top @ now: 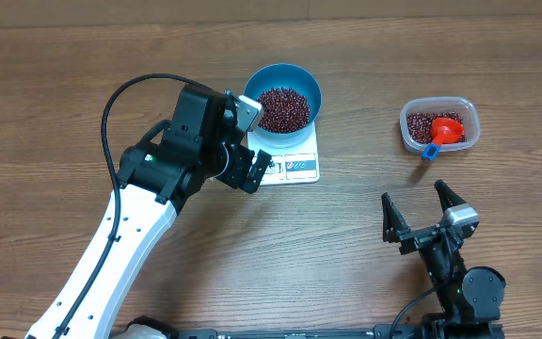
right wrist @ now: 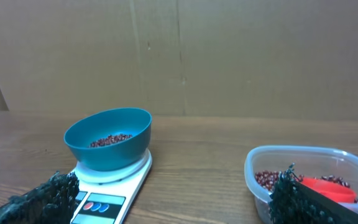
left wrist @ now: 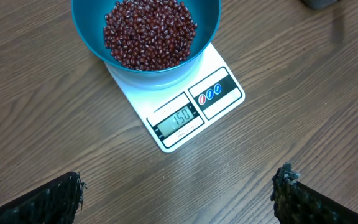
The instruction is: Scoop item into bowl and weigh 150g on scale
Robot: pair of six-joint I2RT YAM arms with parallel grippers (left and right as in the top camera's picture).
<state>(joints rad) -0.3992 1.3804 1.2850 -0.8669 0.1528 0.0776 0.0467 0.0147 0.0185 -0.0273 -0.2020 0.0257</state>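
Observation:
The blue bowl [top: 310, 87] stands on the white scale [top: 299, 166] and holds a heap of red-brown beans [top: 283, 108]. In the left wrist view the scale [left wrist: 219, 68] has a display reading 150, with the bowl [left wrist: 87, 28] and its beans [left wrist: 149, 31] above it. My left gripper [top: 260, 169] hovers at the scale's front left edge, open and empty [left wrist: 178, 186]. My right gripper [top: 412, 193] stands open and empty near the front right, well apart from the bowl [right wrist: 107, 155], with nothing between its fingers [right wrist: 174, 183].
A clear plastic tub [top: 408, 113] at the right holds more beans and a red scoop [top: 446, 132] with a blue handle end. The right wrist view shows this tub [right wrist: 253, 162] close on the right. A cardboard wall stands behind the table.

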